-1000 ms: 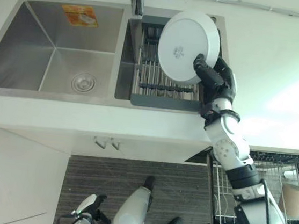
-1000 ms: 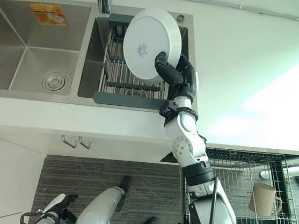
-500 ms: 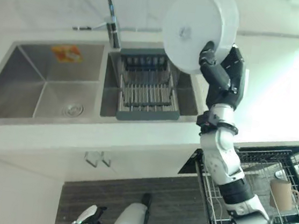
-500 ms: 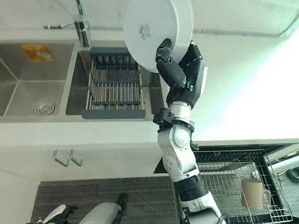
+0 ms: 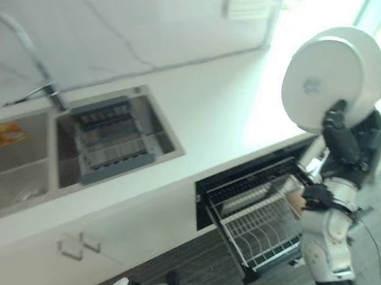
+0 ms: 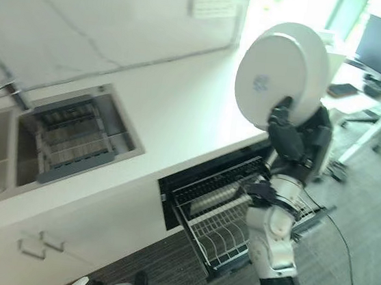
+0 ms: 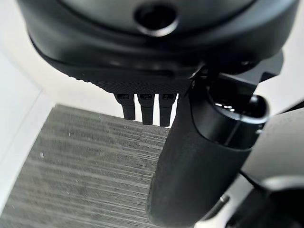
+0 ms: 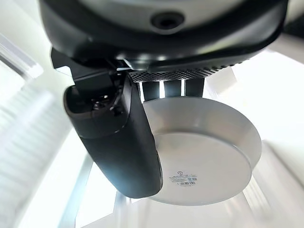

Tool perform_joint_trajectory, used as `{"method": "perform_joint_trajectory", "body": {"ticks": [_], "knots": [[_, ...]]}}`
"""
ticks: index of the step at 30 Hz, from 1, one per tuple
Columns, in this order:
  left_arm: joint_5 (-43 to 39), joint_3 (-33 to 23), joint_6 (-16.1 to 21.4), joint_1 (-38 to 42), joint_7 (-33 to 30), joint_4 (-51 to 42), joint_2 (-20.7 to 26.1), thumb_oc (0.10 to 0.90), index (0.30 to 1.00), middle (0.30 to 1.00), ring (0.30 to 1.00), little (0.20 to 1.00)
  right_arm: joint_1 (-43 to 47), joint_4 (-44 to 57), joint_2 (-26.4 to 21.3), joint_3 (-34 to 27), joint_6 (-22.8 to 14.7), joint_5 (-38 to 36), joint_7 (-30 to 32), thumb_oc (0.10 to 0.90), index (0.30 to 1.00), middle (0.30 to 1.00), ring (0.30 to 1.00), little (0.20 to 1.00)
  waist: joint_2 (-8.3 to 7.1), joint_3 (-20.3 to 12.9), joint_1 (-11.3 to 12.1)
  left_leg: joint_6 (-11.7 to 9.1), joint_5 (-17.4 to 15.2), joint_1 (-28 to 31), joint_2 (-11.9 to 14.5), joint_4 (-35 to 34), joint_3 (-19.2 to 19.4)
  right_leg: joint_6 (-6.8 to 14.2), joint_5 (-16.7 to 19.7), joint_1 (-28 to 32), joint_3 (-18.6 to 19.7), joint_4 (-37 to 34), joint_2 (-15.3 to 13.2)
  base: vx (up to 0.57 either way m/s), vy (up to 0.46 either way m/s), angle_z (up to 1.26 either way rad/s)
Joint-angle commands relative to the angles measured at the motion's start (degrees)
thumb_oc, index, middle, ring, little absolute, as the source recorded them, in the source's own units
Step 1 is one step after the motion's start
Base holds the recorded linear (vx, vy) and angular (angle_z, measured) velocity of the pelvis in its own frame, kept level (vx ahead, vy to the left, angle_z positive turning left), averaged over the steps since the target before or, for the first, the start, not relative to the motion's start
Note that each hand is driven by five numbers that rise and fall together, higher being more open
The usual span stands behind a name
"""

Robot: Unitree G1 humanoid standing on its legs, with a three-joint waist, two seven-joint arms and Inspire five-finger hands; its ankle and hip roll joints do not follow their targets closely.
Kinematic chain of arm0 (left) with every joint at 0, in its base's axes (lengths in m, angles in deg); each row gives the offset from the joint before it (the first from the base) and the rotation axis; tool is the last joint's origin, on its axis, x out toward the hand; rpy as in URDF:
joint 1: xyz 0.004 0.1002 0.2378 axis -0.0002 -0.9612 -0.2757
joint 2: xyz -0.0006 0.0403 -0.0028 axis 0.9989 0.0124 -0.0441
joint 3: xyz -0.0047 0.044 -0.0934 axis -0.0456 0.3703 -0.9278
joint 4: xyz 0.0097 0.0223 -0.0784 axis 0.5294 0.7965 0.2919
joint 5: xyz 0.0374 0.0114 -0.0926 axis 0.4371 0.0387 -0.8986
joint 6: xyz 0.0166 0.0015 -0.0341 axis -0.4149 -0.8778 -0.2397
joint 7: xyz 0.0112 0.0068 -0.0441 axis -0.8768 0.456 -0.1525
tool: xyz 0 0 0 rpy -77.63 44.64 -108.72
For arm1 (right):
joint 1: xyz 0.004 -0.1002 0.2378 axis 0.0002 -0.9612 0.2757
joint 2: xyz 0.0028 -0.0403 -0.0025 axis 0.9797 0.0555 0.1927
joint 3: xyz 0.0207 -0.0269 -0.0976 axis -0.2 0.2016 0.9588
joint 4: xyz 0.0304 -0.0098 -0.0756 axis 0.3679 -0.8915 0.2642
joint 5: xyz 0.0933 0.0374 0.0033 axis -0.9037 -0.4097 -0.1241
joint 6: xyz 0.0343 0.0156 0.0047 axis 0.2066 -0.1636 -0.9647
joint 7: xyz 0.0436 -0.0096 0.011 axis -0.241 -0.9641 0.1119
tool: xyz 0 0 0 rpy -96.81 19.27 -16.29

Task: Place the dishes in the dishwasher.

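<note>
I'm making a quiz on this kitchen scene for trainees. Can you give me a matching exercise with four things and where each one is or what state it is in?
Things:
1. white plate
2. dishwasher rack
3. grey drying rack
4. left hand

Places or states:
A. sits inside the sink basin
B. pulled out below the counter
C. held up in the right hand, underside facing the camera
D. hangs over the dark striped floor, holding nothing

Pairs: 1-C, 2-B, 3-A, 4-D
</note>
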Motion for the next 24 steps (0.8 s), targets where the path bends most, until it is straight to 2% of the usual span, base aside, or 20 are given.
{"method": "perform_joint_trajectory", "body": {"ticks": [1,2,8,9,10,14,16,21,24], "knots": [[-1.4,1.1,0.7,3.3,-0.4,-0.3,1.3,0.8,0.9,0.9,0.9,0.9,8.3,7.4,-1.8,-2.6,-7.0,-0.3,-5.3,0.4,0.3,0.3,0.3,0.3,-2.13,-1.1,1.3,-1.5,-12.5,1.6,1.6,5.8,-2.8,3.3,1.6,2.5,0.3,-5.8,-0.8,0.05,-0.091,-0.51],[-2.3,0.6,0.4,3.5,0.0,-0.5,1.3,0.8,0.9,0.9,0.9,0.9,5.5,7.1,-2.4,-4.6,-7.5,-2.1,-6.9,0.4,0.3,0.3,0.3,0.3,-2.22,-0.9,0.5,-1.6,-12.5,1.7,1.9,5.8,-2.6,3.2,1.6,2.5,0.6,-5.8,-0.6,0.03,-0.066,-0.29],[-4.8,-0.5,-0.9,4.1,0.4,-0.2,1.6,0.8,0.9,0.9,0.9,0.9,0.7,5.4,-3.2,-7.8,-7.3,-4.4,-8.1,0.4,0.3,0.3,0.3,0.3,-2.31,0.2,-1.2,-1.9,-12.1,1.6,2.7,5.8,-2.5,2.8,1.6,2.2,0.6,-5.8,-0.1,0.0,-0.053,-0.13],[-5.2,-1.2,-1.0,4.1,0.9,-0.2,1.6,0.8,0.9,0.9,0.9,0.9,-1.5,4.3,-3.3,-8.7,-5.1,-3.8,-9.5,0.4,0.3,0.3,0.3,0.3,-2.22,0.8,-1.8,-2.2,-11.9,1.6,2.8,5.8,-2.5,2.7,1.6,2.1,0.6,-5.8,0.1,0.0,0.0,0.0],[-5.5,-1.3,-1.0,3.9,1.3,-0.3,1.5,0.8,0.9,0.9,0.9,0.9,-2.6,1.8,-3.4,-8.3,-3.3,-6.6,-11.8,0.4,0.3,0.3,0.3,0.3,-2.12,1.4,-2.2,-2.4,-11.6,1.6,2.9,5.8,-2.7,2.4,1.6,2.1,0.7,-5.8,0.2,0.01,-0.012,-0.05],[-5.9,-1.0,0.0,4.0,1.4,-0.6,0.9,0.8,0.9,0.9,0.9,0.9,-3.6,-6.0,-2.5,-5.1,-3.5,-5.5,-16.5,0.4,0.3,0.3,0.3,0.3,-1.47,2.9,-2.0,-2.5,-10.7,1.4,3.0,5.8,-3.7,1.7,1.7,2.3,-0.1,-5.8,0.5,0.01,0.019,-0.01],[-6.3,-0.6,0.0,4.3,1.4,-1.0,1.0,0.8,0.9,0.9,0.9,0.9,-3.4,-6.9,-2.5,-4.3,-3.4,-4.6,-17.0,0.4,0.3,0.3,0.3,0.3,-1.16,3.5,-1.9,-2.4,-10.5,1.3,2.9,5.8,-4.0,1.5,1.9,2.3,-0.4,-5.8,0.6,-0.01,0.042,0.01],[-7.7,-0.3,0.7,5.2,1.9,-2.2,0.7,0.8,0.9,0.9,0.9,0.9,-3.5,-10.4,-2.3,-1.6,-3.8,1.8,-12.5,0.4,0.3,0.3,0.3,0.3,-0.42,5.2,-1.6,-2.3,-10.3,1.3,2.2,5.8,-4.9,1.2,2.1,2.8,-1.1,-5.8,0.4,0.01,0.061,0.04],[-7.8,-0.1,0.9,5.0,1.7,-3.3,0.1,0.8,0.9,0.9,0.9,0.9,-4.0,-14.3,-1.6,-0.8,-2.6,2.5,-13.8,0.4,0.3,0.3,0.3,0.3,-0.02,5.6,-1.2,-2.2,-10.4,1.5,1.6,5.8,-5.3,1.2,2.1,3.1,-1.5,-5.8,0.1,0.02,0.077,0.09]]}}
